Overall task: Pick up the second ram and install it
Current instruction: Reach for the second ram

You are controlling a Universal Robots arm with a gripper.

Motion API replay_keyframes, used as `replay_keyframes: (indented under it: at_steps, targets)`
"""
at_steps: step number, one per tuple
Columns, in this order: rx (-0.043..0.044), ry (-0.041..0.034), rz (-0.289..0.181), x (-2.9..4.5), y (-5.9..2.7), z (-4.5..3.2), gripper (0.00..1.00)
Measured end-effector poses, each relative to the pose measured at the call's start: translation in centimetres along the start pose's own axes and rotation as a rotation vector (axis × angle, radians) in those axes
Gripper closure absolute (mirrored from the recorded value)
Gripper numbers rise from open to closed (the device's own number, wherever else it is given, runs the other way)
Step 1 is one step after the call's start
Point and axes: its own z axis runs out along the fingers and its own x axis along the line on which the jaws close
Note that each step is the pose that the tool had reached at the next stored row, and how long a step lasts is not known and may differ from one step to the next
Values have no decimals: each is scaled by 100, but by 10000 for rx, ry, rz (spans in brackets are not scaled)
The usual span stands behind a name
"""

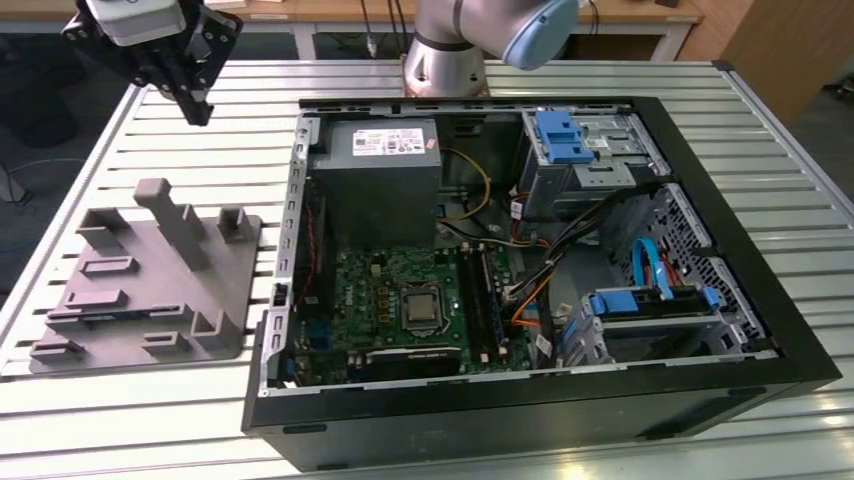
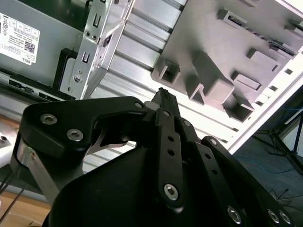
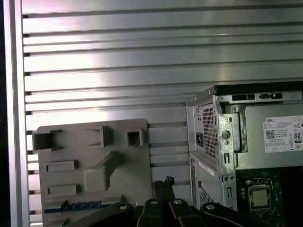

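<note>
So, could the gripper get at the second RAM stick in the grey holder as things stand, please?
Probably yes. The gripper hangs empty above the table, jaws shut, and the RAM stick lies exposed in the grey holder with nothing over it.

The slatted table (image 1: 160,150) is bare metal with a brushed sheen; the grey fixture (image 1: 147,285) looks like matt plastic; the tool (image 2: 164,94) is smooth black, its screw heads (image 2: 171,190) shiny.

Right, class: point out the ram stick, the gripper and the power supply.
ram stick (image 3: 78,206), first wrist view, blue edge.
gripper (image 1: 199,116), exterior view, fingertips.
power supply (image 1: 380,175), exterior view, top face.
</note>
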Motion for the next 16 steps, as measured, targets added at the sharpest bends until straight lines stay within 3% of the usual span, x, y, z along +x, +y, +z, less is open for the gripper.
replay_keyframes:
  at_steps: [9,16]
  targets:
    - [1,1,0,122,-9,-2,90]
    - [1,2,-2,147,-12,24,90]
